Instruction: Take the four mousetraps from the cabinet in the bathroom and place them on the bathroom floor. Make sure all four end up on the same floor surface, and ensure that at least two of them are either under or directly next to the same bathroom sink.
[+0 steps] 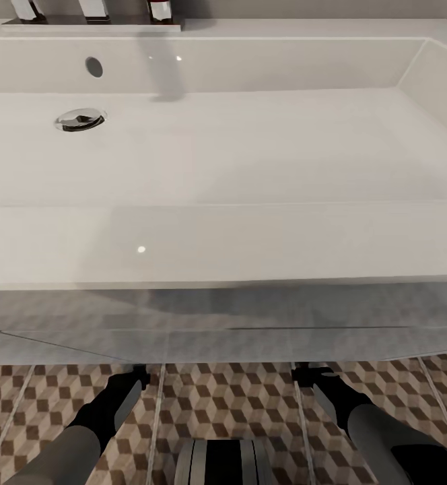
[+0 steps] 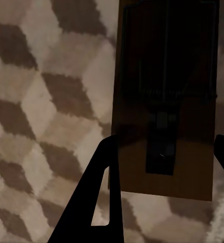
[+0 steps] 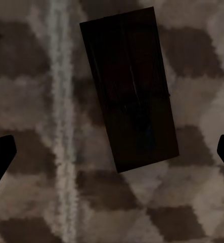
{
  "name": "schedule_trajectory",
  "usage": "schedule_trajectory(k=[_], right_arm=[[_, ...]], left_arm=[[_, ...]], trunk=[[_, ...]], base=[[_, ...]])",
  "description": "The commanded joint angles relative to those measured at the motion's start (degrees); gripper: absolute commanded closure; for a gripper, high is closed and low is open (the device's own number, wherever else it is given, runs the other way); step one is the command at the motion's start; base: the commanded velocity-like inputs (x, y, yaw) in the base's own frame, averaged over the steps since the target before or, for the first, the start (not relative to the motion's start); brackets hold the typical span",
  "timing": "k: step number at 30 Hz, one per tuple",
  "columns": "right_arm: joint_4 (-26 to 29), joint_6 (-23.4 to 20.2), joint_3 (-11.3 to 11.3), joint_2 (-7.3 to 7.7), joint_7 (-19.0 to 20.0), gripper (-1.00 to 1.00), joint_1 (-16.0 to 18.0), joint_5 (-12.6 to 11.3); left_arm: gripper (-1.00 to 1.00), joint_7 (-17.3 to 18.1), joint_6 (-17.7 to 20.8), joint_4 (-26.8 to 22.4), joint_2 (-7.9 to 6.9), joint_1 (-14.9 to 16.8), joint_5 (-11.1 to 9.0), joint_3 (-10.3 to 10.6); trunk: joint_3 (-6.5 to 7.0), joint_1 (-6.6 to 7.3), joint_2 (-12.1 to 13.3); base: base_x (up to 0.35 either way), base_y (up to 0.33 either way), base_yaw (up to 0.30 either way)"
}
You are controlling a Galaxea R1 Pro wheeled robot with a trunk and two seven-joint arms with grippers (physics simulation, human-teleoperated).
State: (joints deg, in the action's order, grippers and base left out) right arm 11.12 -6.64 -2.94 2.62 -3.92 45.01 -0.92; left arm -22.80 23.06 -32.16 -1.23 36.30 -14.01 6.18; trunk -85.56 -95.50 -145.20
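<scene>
Bright head view, dim and soft wrist views.
Small glare spots are seen on the white bathroom sink [image 1: 223,168]; shadow darkens the bathroom floor [image 3: 41,202] beneath.

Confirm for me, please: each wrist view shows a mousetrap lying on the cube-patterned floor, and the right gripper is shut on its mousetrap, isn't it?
Not quite. The right gripper is open: in the right wrist view its fingertips sit wide apart, clear of the mousetrap, which lies free on the floor. The rest holds: the left wrist view also shows a mousetrap on the tiles.
</scene>
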Motion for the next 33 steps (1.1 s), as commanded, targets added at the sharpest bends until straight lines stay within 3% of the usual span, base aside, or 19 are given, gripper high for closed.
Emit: schedule_trajectory(k=[1, 18, 33], right_arm=[[0.13, -0.39, -0.31, 0.02, -0.22, -1.0, -0.01, -0.09], [0.13, -0.39, -0.32, 0.02, -0.22, -1.0, -0.01, -0.11], [0.13, -0.39, -0.32, 0.02, -0.22, -1.0, -0.01, -0.11]], left_arm=[[1.0, -0.5, 0.23, -0.04, -0.09, 0.01, -0.59, 0.49], [1.0, -0.17, -0.38, 4.46, 0.11, 0.33, -0.45, 0.48], [1.0, -0.06, -0.76, 5.08, 0.25, 0.4, -0.37, 0.5]], trunk=[[-0.03, 0.01, -0.01], [-0.03, 0.01, -0.01], [-0.03, 0.01, -0.01]], base=[[0.0, 0.0, 0.0], [0.0, 0.0, 0.0], [0.0, 0.0, 0.0]])
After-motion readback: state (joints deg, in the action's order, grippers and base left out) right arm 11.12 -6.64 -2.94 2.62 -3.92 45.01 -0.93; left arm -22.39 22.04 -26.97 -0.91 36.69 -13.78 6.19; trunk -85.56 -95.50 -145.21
